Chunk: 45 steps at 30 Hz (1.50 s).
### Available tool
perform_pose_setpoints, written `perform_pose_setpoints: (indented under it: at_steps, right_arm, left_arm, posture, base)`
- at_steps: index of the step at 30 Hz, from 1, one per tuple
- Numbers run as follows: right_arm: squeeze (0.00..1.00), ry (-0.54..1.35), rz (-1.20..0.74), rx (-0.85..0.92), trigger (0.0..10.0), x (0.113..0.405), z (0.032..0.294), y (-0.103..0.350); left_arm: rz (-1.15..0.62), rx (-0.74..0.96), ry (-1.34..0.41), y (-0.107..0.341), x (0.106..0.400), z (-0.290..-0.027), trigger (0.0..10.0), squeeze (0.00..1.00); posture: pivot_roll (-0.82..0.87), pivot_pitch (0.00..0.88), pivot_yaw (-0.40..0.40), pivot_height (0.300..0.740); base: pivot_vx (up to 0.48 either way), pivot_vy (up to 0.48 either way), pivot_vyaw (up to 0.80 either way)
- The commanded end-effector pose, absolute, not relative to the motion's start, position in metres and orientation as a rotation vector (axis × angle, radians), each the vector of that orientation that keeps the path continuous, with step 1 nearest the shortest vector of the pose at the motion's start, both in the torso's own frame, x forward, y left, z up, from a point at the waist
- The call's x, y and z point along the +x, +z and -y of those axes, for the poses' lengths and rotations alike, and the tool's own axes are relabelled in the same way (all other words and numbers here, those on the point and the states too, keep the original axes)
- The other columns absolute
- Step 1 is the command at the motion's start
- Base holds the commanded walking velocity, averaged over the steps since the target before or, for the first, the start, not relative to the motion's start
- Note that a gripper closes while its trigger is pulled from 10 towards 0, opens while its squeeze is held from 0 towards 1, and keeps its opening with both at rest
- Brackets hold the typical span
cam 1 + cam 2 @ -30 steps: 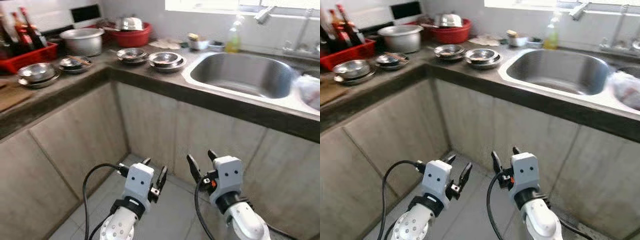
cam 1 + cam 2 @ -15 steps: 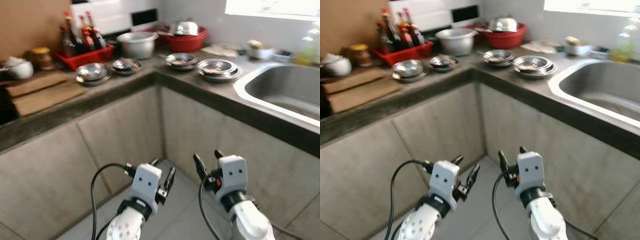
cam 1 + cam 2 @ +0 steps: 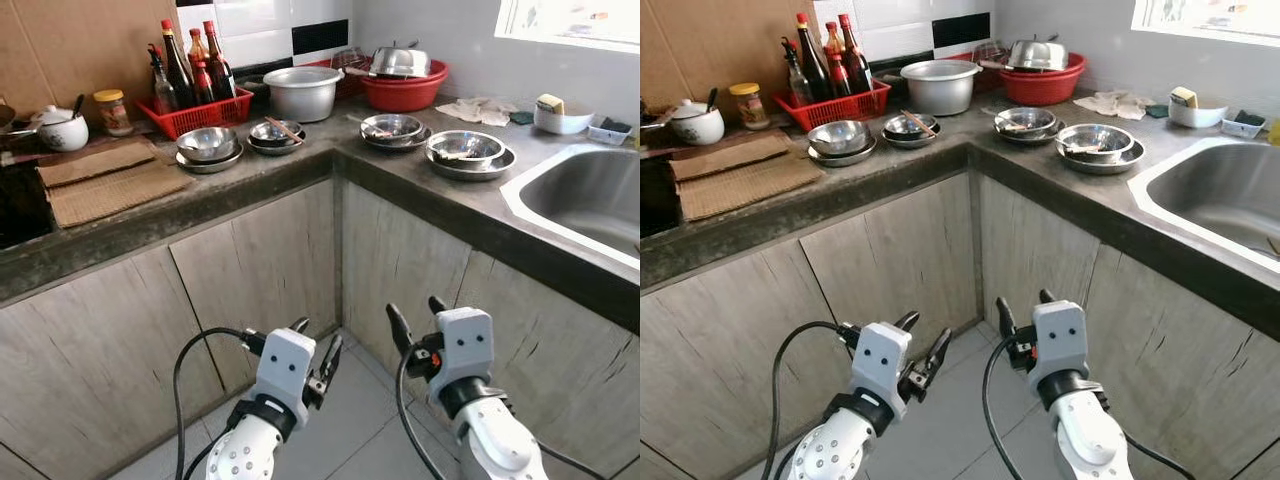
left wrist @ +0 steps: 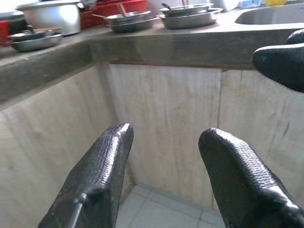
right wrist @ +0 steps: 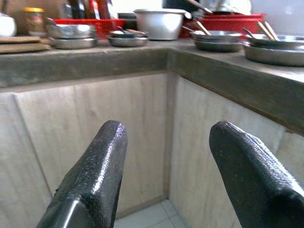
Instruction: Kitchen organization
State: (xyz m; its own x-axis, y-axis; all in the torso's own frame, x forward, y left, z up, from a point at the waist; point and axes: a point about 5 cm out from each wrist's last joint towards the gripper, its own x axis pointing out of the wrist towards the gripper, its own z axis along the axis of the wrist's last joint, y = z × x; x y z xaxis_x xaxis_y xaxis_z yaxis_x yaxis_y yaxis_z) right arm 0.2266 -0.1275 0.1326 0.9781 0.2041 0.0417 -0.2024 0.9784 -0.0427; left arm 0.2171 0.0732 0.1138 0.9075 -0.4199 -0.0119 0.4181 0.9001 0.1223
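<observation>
Several steel bowls sit on the dark L-shaped countertop [image 3: 300,170]: one stack [image 3: 207,147] by the red bottle basket [image 3: 198,110], a small bowl [image 3: 273,134] with a utensil, another [image 3: 392,128], and a larger one [image 3: 463,150] near the sink [image 3: 590,195]. A grey pot [image 3: 302,92] and a red basin [image 3: 404,90] with a steel lid stand at the back. Both grippers are held before the cabinet doors, roughly level with the counter. My left gripper [image 3: 316,345] is open and empty. My right gripper [image 3: 417,318] is open and empty too.
Woven mats [image 3: 100,180], a white sugar pot [image 3: 62,130] and a jar [image 3: 110,110] lie on the left counter. A cloth [image 3: 478,108] and a bowl with a sponge [image 3: 560,115] are by the window. Cabinet fronts [image 3: 260,270] form an inner corner; tiled floor [image 3: 360,440] lies below.
The whole view has swung left: the sink has slid to the right edge and the left counter with mats and bottles has come in. Both grippers stay open in the same pose.
</observation>
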Motion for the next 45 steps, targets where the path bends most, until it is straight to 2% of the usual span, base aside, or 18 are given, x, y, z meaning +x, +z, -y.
perform_pose_setpoints:
  at_steps: [1,11,28,37,45]
  right_arm:
    - [0.00,0.233,0.071,-0.036,10.0,0.2280,0.1213,0.1370]
    - [0.00,0.228,0.071,-0.032,10.0,0.2298,0.1213,0.1369]
    - [0.00,0.230,0.063,-0.043,10.0,0.2307,0.1215,0.1356]
    - [0.00,0.233,0.064,-0.044,10.0,0.2316,0.1205,0.1356]
    - [0.00,0.222,0.062,-0.035,10.0,0.2327,0.1222,0.1359]
  left_arm:
    - [0.016,0.127,-0.418,0.1147,0.2175,-0.0773,10.0,0.00]
    - [0.021,0.127,-0.413,0.1159,0.2188,-0.0767,10.0,0.00]
    - [0.022,0.128,-0.412,0.1160,0.2198,-0.0760,10.0,0.00]
    - [0.026,0.124,-0.410,0.1162,0.2201,-0.0756,10.0,0.00]
    - [0.025,0.124,-0.411,0.1161,0.2197,-0.0753,10.0,0.00]
  posture:
    - [0.02,0.000,-0.005,0.740]
    - [0.02,0.000,-0.005,0.740]
    - [0.02,0.000,-0.006,0.740]
    - [0.01,0.000,-0.005,0.740]
    - [0.02,0.000,-0.009,0.740]
  base:
    - [0.000,0.000,0.80]
    - [0.048,0.000,0.80]
    - [0.271,0.000,0.00]
    - [0.303,0.000,0.76]
    - [0.312,0.000,0.00]
